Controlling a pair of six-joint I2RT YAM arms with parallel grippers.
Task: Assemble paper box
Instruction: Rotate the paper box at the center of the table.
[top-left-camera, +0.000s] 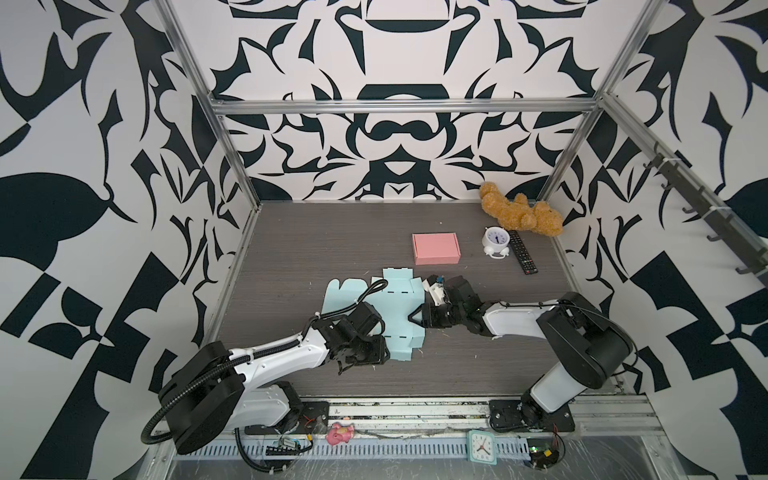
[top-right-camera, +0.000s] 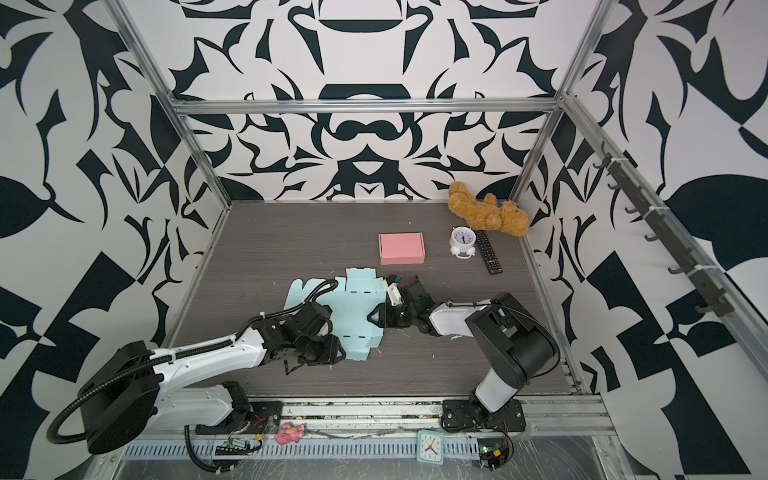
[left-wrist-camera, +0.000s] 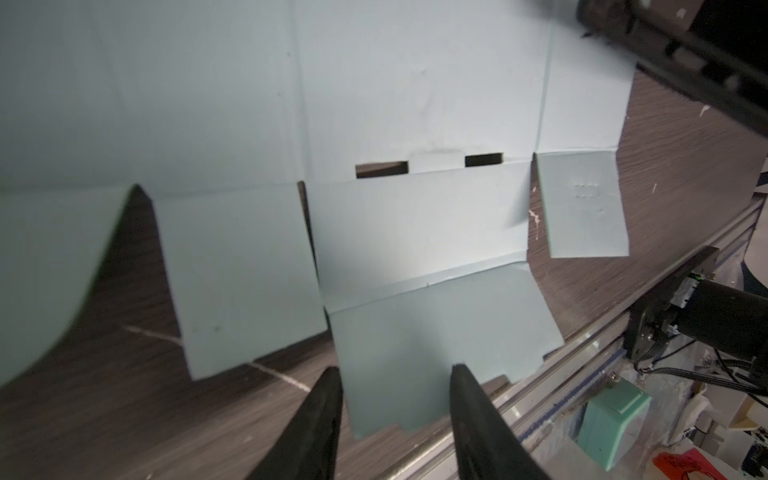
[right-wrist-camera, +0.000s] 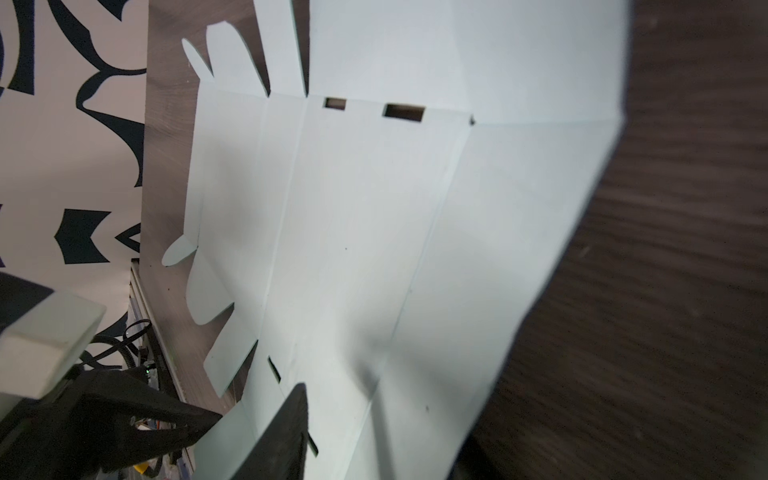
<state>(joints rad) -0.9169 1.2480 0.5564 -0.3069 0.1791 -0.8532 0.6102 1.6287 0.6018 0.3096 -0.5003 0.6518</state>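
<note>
In both top views the flat pale-blue box blank (top-left-camera: 401, 305) lies unfolded near the middle of the tabletop (top-left-camera: 311, 249), toward its front edge. Its long axis seemingly runs from back edge to front edge. The left gripper (top-left-camera: 359, 365) is at its front-left flaps and the right gripper (top-left-camera: 415, 318) at its right edge, so neither arm is clearly nearer. A pink box (top-left-camera: 436, 248) sits behind, very close. The left wrist view shows the left fingers (left-wrist-camera: 328, 399) parted, tips over a part-raised front flap (left-wrist-camera: 436, 332), nothing pinched. In the right wrist view one finger (right-wrist-camera: 291, 419) lies on the sheet and its partner is hidden, so I cannot tell whether it grips. Dark wood-grain surface and a black-and-white patterned wall (right-wrist-camera: 62, 145) surround it.
</note>
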